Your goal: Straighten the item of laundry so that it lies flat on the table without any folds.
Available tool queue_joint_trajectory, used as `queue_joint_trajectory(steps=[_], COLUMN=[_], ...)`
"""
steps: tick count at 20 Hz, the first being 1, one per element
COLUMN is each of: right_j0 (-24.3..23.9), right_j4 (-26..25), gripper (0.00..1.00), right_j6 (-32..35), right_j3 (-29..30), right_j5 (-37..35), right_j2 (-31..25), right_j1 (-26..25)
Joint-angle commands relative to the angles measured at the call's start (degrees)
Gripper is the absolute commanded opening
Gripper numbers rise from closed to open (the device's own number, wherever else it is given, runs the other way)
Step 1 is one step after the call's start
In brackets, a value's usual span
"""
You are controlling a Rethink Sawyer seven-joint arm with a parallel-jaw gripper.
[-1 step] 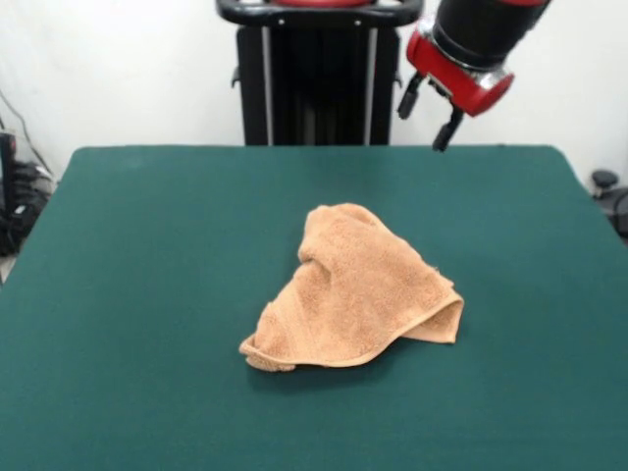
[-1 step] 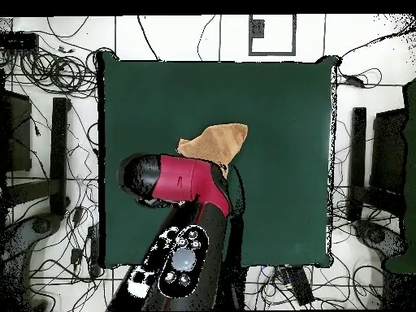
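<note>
The red and black arm hangs high over the far side of the green worktop (image 1: 118,294). Its end effector (image 1: 429,113) is spread apart and holds nothing. The orange towel (image 1: 355,289) lies crumpled near the middle, well below it.

Claw (image 1: 429,116) raised (fingers apart).

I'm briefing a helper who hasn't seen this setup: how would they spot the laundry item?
Look at the dark green table. Near its middle lies a crumpled orange-tan towel, folded over itself. It is the only thing on the tabletop.
</note>
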State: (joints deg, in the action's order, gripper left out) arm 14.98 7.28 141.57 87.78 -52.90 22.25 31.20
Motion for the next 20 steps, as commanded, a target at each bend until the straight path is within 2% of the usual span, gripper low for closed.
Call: queue_joint_trajectory(steps=[1, 3, 8, 10, 13, 16, 20], right_j0=[0.6, 0.8, -1.5, -1.9, -2.2, -5.5, -7.7], right_j4=[3.5, 3.7, 4.8, 5.9, 7.3, 14.4, 18.5], gripper=[1.0, 1.0, 1.0, 1.0, 1.0, 1.0, 1.0], right_j6=[14.4, 14.5, 12.2, 12.3, 12.2, 12.3, 11.1], right_j3=[-0.6, -0.9, 2.6, 4.2, 5.4, 8.7, 10.2], right_j5=[7.1, 7.8, 19.8, 22.5, 23.6, 18.0, 18.6], right_j2=[-1.8, -1.4, -3.4, -4.3, -5.2, -10.7, -13.8], right_j1=[0.0, -0.1, 0.4, 0.9, 1.3, 2.4, 1.8])
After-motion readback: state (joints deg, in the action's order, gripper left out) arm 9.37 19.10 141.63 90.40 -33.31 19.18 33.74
